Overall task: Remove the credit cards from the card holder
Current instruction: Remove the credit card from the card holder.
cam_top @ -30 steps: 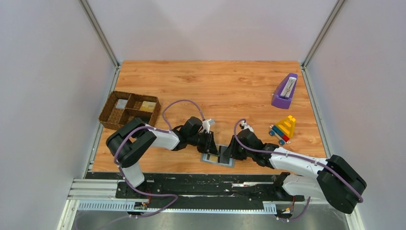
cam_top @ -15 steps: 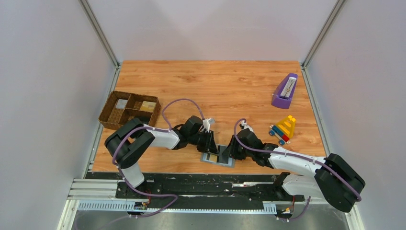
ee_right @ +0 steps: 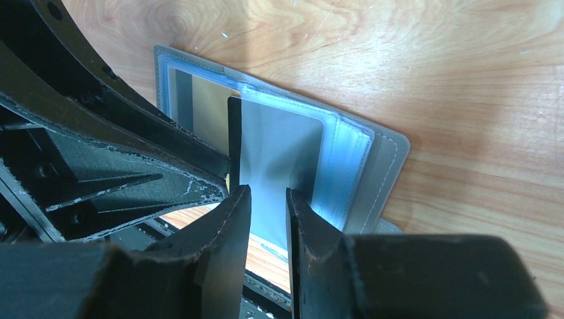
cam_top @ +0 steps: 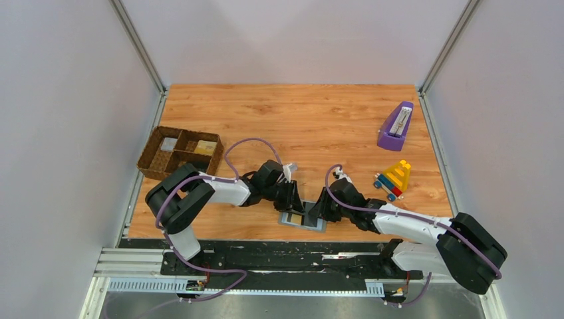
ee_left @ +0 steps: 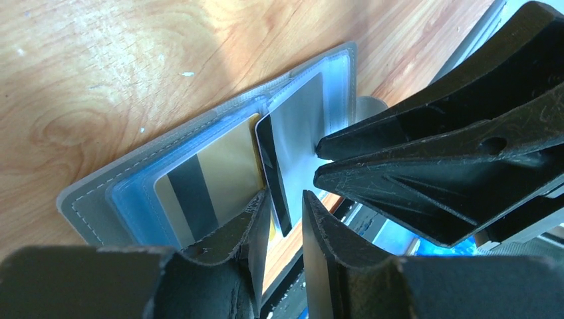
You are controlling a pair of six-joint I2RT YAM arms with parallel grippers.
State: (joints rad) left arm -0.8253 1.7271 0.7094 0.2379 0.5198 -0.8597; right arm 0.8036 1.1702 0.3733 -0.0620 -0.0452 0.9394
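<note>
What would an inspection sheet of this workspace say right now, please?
Surface: wooden table, a few pale specks.
Job's things: card holder lies open by the near edge; gold card sits in its pocket; grey card is tilted up out of it.
Clutter: brown divided tray, purple metronome-like thing, coloured toy.
Grippers: left gripper and right gripper both straddle the grey card; neither pinches it.
Cables: left arm's cable and right arm's cable, purple, no snag seen.
Surroundings: pale walls, metal frame posts.
</note>
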